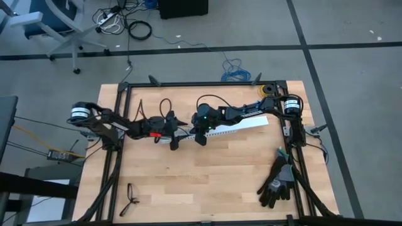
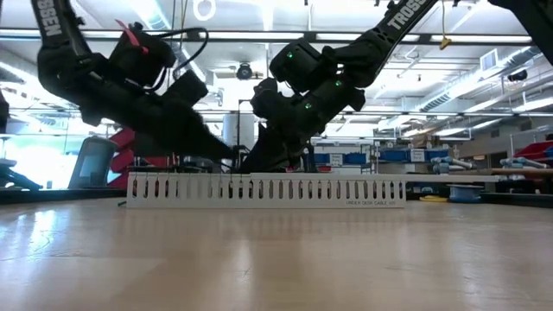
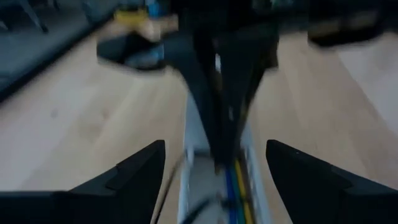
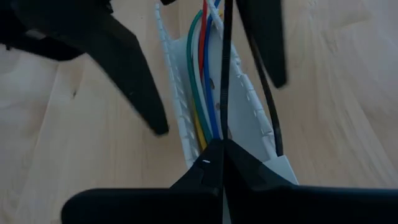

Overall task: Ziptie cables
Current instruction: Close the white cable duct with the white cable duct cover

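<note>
Cables (image 4: 205, 81): red, green, blue, yellow and white wires lying lengthwise inside the white slotted channel (image 1: 235, 127) at table centre. Judged light, limp and springy, likely to fan apart; best gathered where the strands run close together. Right gripper (image 4: 222, 163): low over the channel, pinched closed on a thin black strip (image 4: 227, 68) rising above the wires. Left gripper (image 3: 214, 163): close beside the right one, straddling the channel, spread wide, holding nothing. Black gloves (image 1: 277, 182) near the table's right edge.
</note>
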`<state>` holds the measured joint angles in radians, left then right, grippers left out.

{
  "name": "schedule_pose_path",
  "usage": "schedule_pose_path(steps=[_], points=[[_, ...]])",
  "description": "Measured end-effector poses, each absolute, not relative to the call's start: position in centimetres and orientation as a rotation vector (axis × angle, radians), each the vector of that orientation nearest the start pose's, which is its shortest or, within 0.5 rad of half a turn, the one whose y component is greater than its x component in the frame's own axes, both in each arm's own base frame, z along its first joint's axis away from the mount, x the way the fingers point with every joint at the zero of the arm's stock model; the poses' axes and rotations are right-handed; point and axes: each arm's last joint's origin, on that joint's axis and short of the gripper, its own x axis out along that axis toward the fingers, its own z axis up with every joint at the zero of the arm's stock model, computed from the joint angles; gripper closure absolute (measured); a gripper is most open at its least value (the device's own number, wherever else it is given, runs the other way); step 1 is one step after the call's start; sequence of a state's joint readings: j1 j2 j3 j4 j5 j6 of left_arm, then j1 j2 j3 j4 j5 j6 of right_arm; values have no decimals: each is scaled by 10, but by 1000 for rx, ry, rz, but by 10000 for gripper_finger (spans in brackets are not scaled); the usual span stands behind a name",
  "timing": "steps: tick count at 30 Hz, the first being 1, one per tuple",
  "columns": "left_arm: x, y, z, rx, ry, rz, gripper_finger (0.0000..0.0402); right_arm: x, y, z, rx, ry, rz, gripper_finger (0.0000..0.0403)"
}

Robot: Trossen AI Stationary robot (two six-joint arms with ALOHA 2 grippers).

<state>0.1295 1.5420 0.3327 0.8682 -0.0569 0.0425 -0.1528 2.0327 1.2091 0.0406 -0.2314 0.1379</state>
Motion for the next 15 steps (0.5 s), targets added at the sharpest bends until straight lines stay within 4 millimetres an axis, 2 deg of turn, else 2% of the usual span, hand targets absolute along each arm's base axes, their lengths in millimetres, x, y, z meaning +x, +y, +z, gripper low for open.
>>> schedule_pose_path(steps=[7, 15], points=[[232, 25, 119, -13, 496, 159, 112, 412, -57, 133, 281, 773, 21, 403], [234, 26, 111, 10, 528, 191, 112, 412, -58, 133, 278, 772, 22, 403]])
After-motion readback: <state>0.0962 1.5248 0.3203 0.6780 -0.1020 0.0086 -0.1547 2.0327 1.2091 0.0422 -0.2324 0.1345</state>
